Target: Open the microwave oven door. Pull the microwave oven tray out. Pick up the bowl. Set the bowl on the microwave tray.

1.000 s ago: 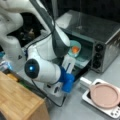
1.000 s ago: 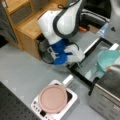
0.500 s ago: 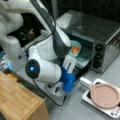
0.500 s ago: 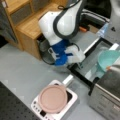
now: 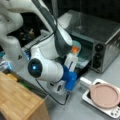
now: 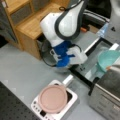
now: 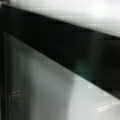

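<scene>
Filling much of both front views, the white Franka arm (image 5: pixel 47 62) bends down over the grey counter (image 6: pixel 22 72) toward the open front of the microwave oven (image 5: pixel 100 35), a silver-grey box with three black knobs (image 5: pixel 98 56) stacked down its front at a front view's right. The microwave oven door (image 6: pixel 100 50) hangs open and lies flat in front of the cavity, its dark glass framed in metal, and the wrist view shows only a black band running across between a pale surface and grey reflective glass. The microwave oven tray cannot be told apart from the door and the dark opening. A wooden cabinet (image 6: pixel 27 22) stands at a front view's top left. A white rectangular base (image 6: pixel 56 105) sits on the counter near the oven, well apart from the door, and carries a flat pink round plate (image 6: pixel 53 98). The teal bowl (image 6: pixel 108 58) is above the open door at the mouth of the oven, with an orange spot at its rim. The gripper (image 6: pixel 82 65) sits low by the door's edge, beside the bowl; whether its fingers are spread or pressed together cannot be told.
</scene>
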